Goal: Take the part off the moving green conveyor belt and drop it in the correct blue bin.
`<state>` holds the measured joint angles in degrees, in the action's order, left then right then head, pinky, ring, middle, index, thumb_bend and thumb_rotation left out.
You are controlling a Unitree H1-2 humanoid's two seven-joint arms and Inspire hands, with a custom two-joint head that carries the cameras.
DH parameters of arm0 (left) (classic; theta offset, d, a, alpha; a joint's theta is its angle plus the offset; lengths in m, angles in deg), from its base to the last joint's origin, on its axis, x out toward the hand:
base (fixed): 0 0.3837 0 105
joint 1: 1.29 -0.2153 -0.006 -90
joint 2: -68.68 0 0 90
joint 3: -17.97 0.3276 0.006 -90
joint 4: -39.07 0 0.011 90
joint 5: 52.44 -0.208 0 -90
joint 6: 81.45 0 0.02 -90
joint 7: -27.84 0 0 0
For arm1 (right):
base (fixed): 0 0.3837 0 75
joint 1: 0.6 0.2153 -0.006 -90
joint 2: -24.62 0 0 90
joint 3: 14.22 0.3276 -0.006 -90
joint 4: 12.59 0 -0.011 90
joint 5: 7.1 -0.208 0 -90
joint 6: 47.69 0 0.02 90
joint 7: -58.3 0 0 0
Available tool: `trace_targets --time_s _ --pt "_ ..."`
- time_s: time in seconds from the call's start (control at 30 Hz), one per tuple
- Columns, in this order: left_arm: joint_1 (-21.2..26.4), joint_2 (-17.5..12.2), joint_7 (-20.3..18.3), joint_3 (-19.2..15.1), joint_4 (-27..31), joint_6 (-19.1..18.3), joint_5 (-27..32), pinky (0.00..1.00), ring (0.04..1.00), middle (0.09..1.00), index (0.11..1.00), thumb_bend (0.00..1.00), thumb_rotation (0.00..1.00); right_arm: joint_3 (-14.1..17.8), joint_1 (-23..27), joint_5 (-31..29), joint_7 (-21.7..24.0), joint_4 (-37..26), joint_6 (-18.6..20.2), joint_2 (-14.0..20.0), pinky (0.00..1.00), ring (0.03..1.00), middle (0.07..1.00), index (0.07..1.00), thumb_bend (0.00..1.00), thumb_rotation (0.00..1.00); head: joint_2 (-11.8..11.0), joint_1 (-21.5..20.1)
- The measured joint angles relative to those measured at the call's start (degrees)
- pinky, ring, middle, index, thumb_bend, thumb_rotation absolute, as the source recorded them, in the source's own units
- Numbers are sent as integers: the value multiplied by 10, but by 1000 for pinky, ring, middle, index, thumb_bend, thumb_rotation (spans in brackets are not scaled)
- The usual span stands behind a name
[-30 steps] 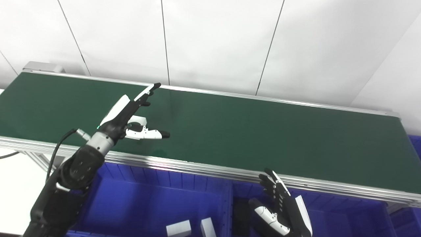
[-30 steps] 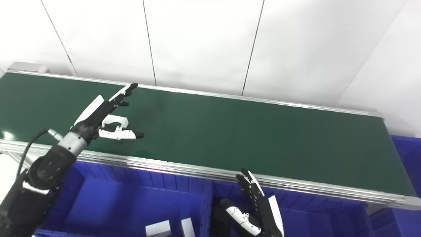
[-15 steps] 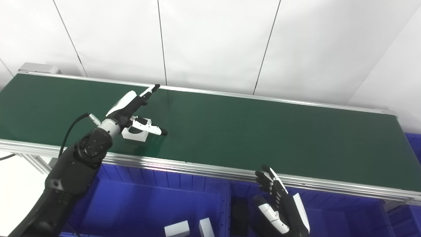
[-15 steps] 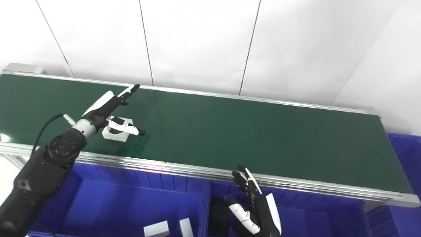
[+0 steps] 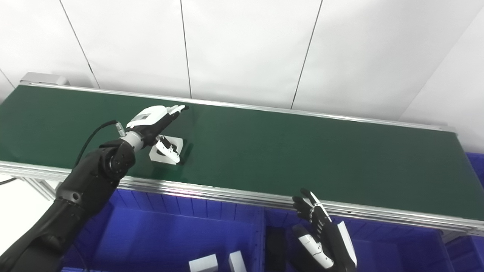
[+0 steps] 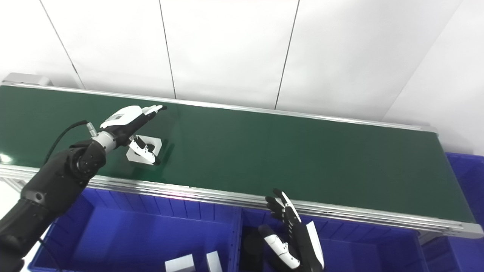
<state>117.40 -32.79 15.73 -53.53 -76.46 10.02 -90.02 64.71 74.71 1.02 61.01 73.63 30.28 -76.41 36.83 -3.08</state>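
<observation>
**Left hand poised over the white part on the belt**

The left hand (image 5: 153,121) reaches out over the green conveyor belt (image 5: 302,151) with its fingers (image 5: 174,110) spread and stretched toward the far rail, while the thumb (image 5: 169,148) points down in front of the white part (image 5: 167,150). The hand holds nothing yet; the part sits flat on the belt, directly below and slightly to the near side of the palm, between fingers above and thumb across its top. The part looks like a squarish white block with a dark round recess, so no clear long axis stands out; its edges run roughly along and across the belt. A close of fingers against thumb seems the move that counts, and the left hand is by far the nearer one.

The right hand (image 6: 293,234) waits well apart, low at the near edge, fingers apart and empty, over the right blue bin (image 6: 363,245). The left blue bin (image 5: 159,234) already holds two white blocks (image 5: 204,262) at its bottom edge. No brand, label or writing can be read anywhere.
</observation>
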Motion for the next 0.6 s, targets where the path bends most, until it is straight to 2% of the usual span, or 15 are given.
trace_targets --time_s 0.3,0.37,0.43,0.6 --pt "8 -14 -6 31 -16 1 -33 1000 1000 1000 969 940 139 2 0 -5 1 1 -5 0 816 841 847 933 694 702 1 0" --pt "8 -17 -6 39 -16 2 -44 1000 1000 1000 961 920 113 2 0 -5 1 1 -5 0 817 842 847 934 692 705 1 -2" --pt "8 -18 -4 46 -20 6 -51 997 985 977 938 873 29 2 0 -5 1 1 -5 0 816 844 845 933 690 703 4 -3" --pt "8 -17 26 56 -43 27 -69 944 932 929 904 830 0 3 0 -5 1 1 -5 0 813 845 847 936 688 706 5 -4"
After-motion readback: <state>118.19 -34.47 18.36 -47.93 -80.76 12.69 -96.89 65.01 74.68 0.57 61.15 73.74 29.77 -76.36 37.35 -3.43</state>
